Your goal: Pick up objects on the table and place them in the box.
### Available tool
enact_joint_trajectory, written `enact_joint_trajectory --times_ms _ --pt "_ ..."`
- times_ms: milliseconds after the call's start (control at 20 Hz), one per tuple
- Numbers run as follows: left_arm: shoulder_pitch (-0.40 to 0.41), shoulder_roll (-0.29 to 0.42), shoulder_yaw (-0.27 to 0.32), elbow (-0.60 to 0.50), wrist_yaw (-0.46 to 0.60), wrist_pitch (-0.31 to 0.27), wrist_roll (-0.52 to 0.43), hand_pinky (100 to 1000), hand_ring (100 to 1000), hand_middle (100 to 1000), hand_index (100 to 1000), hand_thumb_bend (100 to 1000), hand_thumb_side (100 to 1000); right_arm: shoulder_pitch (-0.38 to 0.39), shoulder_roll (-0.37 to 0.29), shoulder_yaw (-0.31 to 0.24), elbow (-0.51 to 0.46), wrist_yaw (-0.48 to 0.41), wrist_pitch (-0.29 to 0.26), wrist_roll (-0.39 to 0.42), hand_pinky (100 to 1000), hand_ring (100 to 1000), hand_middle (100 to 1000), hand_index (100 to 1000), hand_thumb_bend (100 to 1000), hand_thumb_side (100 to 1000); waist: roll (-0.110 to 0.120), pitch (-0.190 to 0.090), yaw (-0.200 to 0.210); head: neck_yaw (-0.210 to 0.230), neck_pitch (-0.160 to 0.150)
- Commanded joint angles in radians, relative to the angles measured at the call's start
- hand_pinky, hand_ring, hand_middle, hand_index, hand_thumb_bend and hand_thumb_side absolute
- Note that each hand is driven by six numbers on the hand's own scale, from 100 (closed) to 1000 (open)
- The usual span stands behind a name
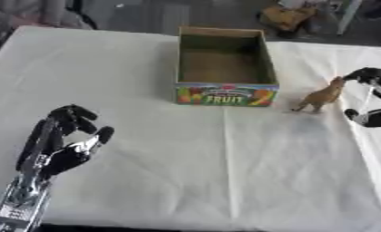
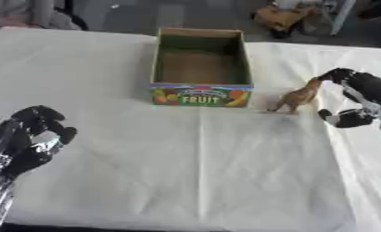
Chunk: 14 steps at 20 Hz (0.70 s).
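While your right hand [image 2: 359,97] is reaching in from the right edge, its fingers are spread wide, one fingertip [image 2: 327,75] touching the top of the orange toy animal [image 2: 299,98]; nothing is gripped. The toy is standing on the white tablecloth [image 1: 186,163] just right of the open FRUIT box [image 1: 224,68]. Your left hand [image 1: 60,141] is idling lower left, fingers relaxed, holding nothing.

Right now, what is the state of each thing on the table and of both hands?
box: upright, open on top, empty.
toy animal: standing on the table right of the box, outside it.
right hand: open, fingers touching the toy's top end.
left hand: open, idle, holds nothing.
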State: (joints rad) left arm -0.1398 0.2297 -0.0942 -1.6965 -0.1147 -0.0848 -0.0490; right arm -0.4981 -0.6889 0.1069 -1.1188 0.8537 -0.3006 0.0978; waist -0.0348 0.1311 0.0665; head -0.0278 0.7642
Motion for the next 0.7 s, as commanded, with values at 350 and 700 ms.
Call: enact_joint_trajectory --times_ms 350,700 --pt "-0.004 0.015 -0.002 -0.011 0.000 -0.001 -0.004 555 504 541 584 623 369 -0.039 -0.016 0.005 -0.001 0.037 -0.016 0.003 783 818 850 893 343 126 0.001 -0.014 0.002 -0.003 0.006" --pt "-0.005 0.014 -0.003 -0.011 0.000 -0.002 -0.005 554 504 541 584 621 373 -0.055 -0.008 0.013 0.008 0.054 -0.024 0.008 784 819 850 893 370 102 0.000 -0.014 0.003 -0.005 0.006"
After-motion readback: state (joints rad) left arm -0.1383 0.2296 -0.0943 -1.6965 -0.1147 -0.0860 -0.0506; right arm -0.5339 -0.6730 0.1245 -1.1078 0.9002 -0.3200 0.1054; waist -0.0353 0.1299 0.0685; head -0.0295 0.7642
